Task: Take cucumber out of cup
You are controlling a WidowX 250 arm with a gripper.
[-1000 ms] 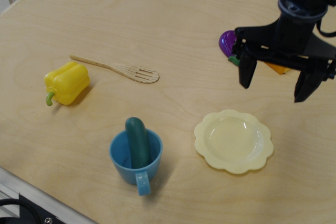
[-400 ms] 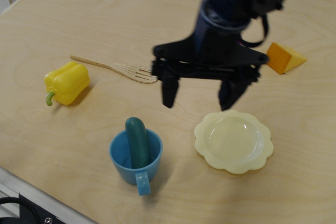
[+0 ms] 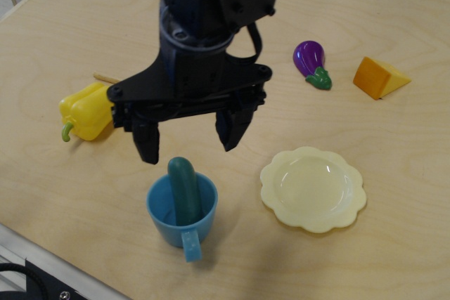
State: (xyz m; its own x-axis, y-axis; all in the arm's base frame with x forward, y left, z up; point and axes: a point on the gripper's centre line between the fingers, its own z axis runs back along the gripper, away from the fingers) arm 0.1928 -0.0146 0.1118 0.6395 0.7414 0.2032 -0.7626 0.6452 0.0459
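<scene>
Since the earlier frames the black pincer (image 3: 188, 147) has swung left across the pale wooden desk (image 3: 394, 244) and now hangs with its jaws spread wide above the glossy dark teal-green cucumber (image 3: 184, 189), gripping nothing. That cucumber stands leaning in the round light blue plastic cup (image 3: 181, 210), its rounded top poking over the far rim, with the pale yellow scalloped plate (image 3: 313, 189) to the right, the yellow toy pepper (image 3: 84, 112) left, and the purple eggplant (image 3: 311, 62) and orange wedge (image 3: 378, 78) beyond
</scene>
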